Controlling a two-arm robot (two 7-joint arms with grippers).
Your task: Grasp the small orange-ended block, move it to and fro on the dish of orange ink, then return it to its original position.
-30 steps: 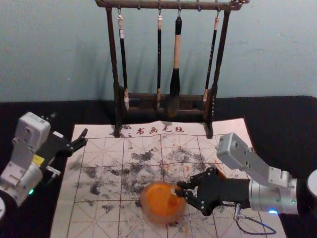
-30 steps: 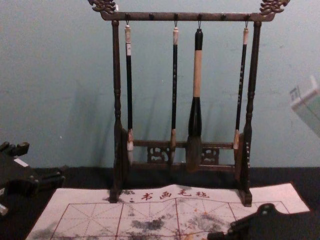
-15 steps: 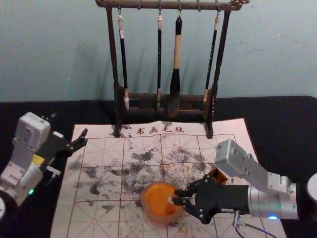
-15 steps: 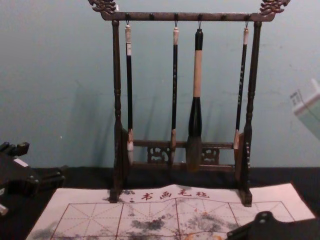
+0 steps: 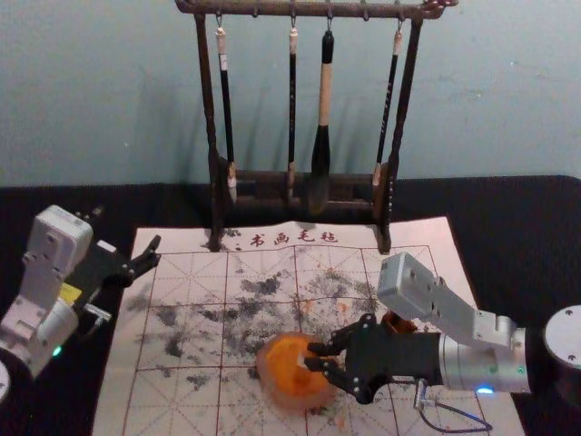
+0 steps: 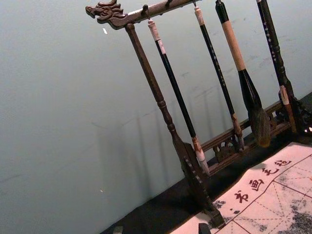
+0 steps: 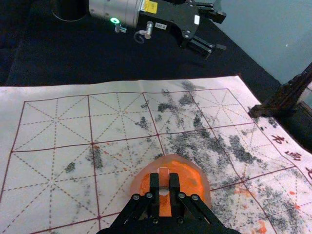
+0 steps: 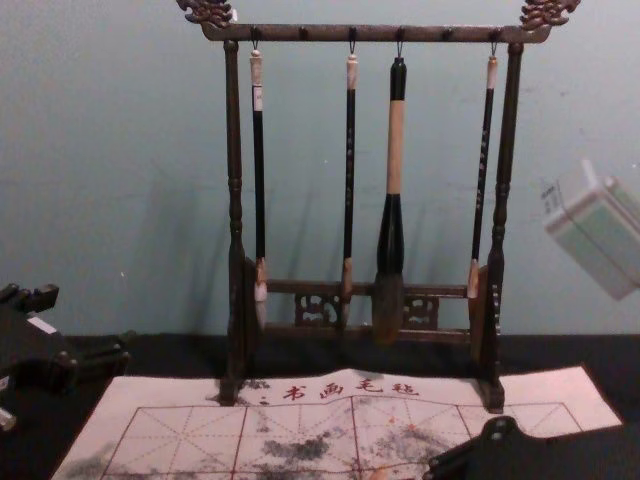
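The block is being gripped between the fingers of the right tool, over the dish of orange ink; whether it is touching the ink is impossible to tell. The dish is resting at the middle of the mat. Four brushes are hanging from the rack at the far edge. The left tool is idling, fingers parted, by the far left corner.

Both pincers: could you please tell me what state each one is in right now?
Left pincer: open, holding nothing.
Right pincer: closed, holding the small block.
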